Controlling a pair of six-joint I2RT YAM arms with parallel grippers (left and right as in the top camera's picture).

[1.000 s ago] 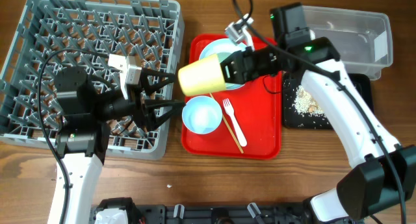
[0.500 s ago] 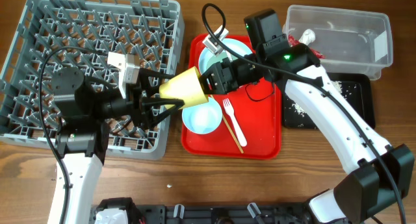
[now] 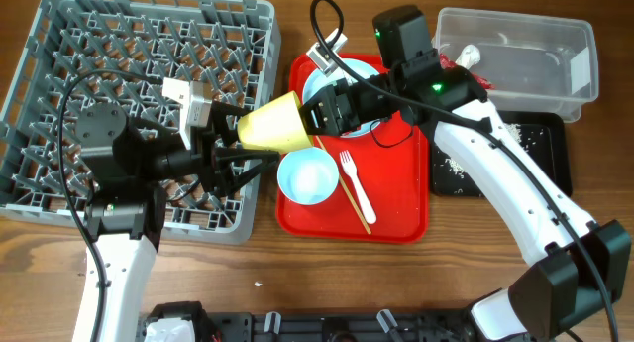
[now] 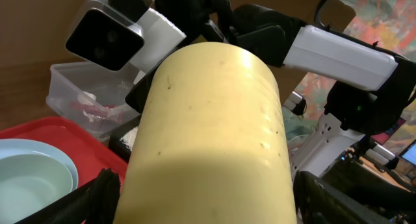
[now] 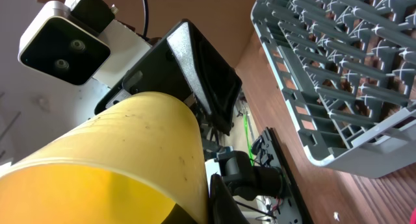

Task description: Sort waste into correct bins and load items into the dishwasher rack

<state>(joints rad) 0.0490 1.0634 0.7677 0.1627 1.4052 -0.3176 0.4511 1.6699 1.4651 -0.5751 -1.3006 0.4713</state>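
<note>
Overhead, we see the right gripper (image 3: 322, 112) clamping the yellow cup (image 3: 269, 125) above the red tray's (image 3: 396, 215) edge nearest the dishwasher rack (image 3: 139, 35); we also see the left gripper (image 4: 208, 188) spread wide around it.

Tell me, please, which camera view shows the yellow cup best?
The overhead view: it shows the whole yellow cup, tipped sideways in the right gripper. Both wrist views are too close: the left shows only its side wall filling the middle of the frame, the right just part of its wall, rim and inside.
</note>
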